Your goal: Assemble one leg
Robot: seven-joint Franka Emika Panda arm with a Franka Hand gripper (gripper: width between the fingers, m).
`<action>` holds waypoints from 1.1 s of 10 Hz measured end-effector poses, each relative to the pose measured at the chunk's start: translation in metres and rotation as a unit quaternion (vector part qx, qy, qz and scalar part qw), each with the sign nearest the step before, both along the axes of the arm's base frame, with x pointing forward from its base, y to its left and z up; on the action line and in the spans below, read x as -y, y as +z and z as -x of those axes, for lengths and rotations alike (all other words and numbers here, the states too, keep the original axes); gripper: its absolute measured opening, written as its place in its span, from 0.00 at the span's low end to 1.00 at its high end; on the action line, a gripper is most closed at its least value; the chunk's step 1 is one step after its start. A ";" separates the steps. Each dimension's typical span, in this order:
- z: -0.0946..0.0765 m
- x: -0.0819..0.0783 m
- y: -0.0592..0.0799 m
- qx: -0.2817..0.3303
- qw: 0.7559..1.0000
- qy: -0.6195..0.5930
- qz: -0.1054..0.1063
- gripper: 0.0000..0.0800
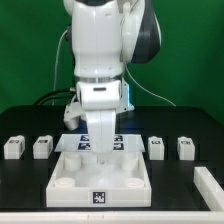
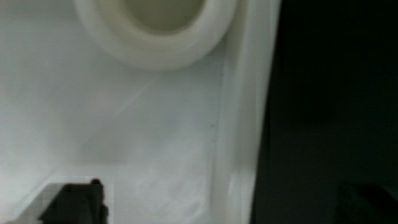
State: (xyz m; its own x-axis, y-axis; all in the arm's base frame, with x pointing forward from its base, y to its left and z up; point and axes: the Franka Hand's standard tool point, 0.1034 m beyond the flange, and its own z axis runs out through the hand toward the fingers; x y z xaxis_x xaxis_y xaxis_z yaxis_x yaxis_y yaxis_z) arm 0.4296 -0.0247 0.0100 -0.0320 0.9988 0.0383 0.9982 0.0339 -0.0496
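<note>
Four legs, small white blocks with tags, stand in a row on the black table: two on the exterior view's left [image 1: 13, 147] [image 1: 42, 146] and two on the right [image 1: 156, 147] [image 1: 185, 148]. None is held. My gripper [image 1: 100, 148] hangs low over the far edge of the large white square panel [image 1: 100, 182]. In the wrist view my gripper [image 2: 217, 205] is open wide. One fingertip [image 2: 71, 203] is over the panel's surface [image 2: 143, 130]; the other is over the black table. A round corner socket [image 2: 160, 25] lies ahead.
The marker board [image 1: 128, 143] lies just behind the panel, partly hidden by my arm. A long white part [image 1: 210, 186] lies at the exterior view's right front. Green wall behind.
</note>
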 end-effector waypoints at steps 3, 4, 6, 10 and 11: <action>0.001 0.000 -0.001 -0.001 1.000 -0.001 0.000 0.65; 0.001 0.000 -0.001 -0.001 1.000 -0.001 0.000 0.47; 0.001 0.000 -0.001 -0.001 1.000 -0.001 0.000 0.29; -0.001 0.001 0.000 0.004 1.000 -0.002 0.000 0.07; -0.001 0.001 0.000 0.004 1.000 -0.002 0.000 0.07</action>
State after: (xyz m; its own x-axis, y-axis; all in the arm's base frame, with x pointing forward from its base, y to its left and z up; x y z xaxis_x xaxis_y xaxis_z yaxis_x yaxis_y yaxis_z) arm 0.4308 -0.0256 0.0098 -0.0277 0.9989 0.0378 0.9987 0.0293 -0.0420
